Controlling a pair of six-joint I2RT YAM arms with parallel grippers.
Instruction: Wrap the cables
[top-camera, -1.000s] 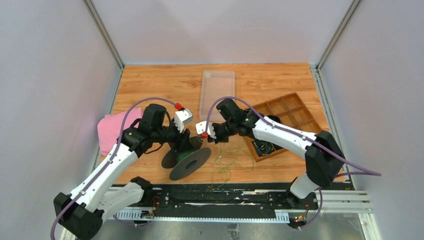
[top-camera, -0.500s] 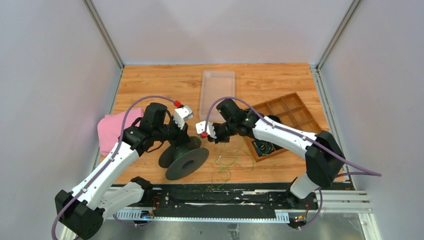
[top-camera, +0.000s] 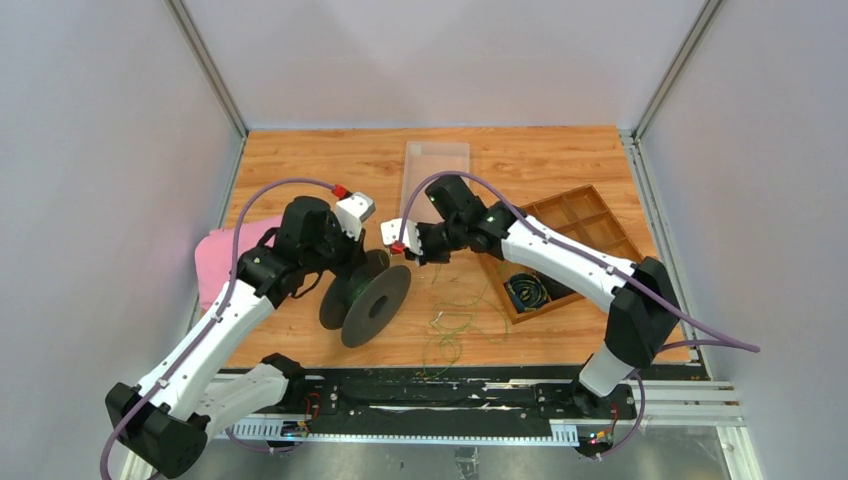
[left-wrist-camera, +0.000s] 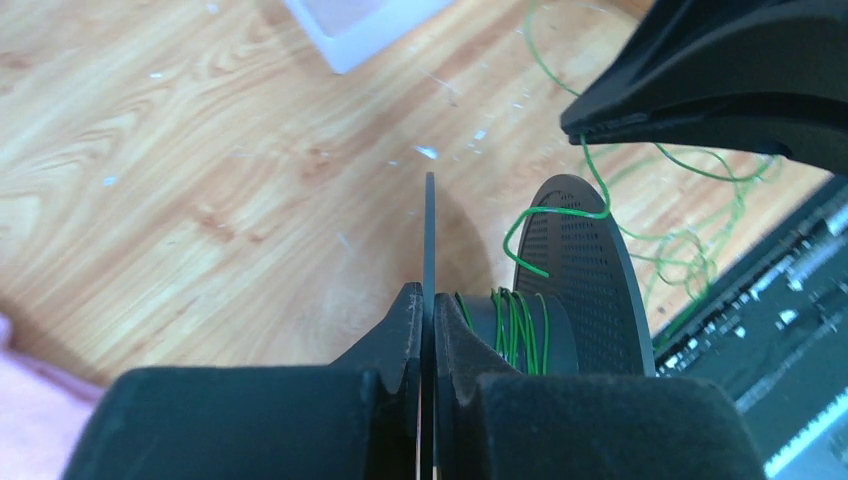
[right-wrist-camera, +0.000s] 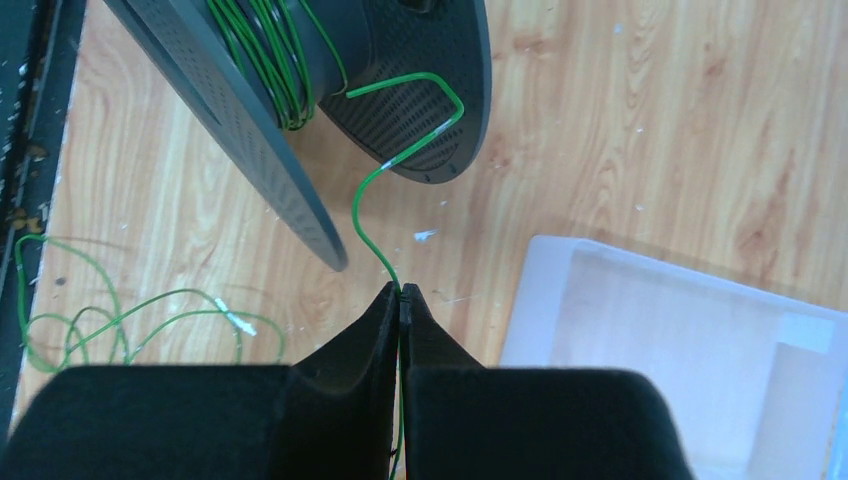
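Top external — tray (top-camera: 590, 215) holds dark coil (top-camera: 527, 292), cables (top-camera: 447, 322) outside

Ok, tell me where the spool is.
In the top view the spool sits left of centre, one flange clamped in the left pincer, between the pink cloth and the loose green cables.

pale grey walls (top-camera: 100, 150) with metal corner posts (top-camera: 206, 65) enclose a wooden table (top-camera: 300, 160) under even light.

Thin green wire (right-wrist-camera: 283, 90), part wound
Turns on black plastic spool (top-camera: 375, 305) hub; rest lies loosely looped on wooden table (top-camera: 300, 160)
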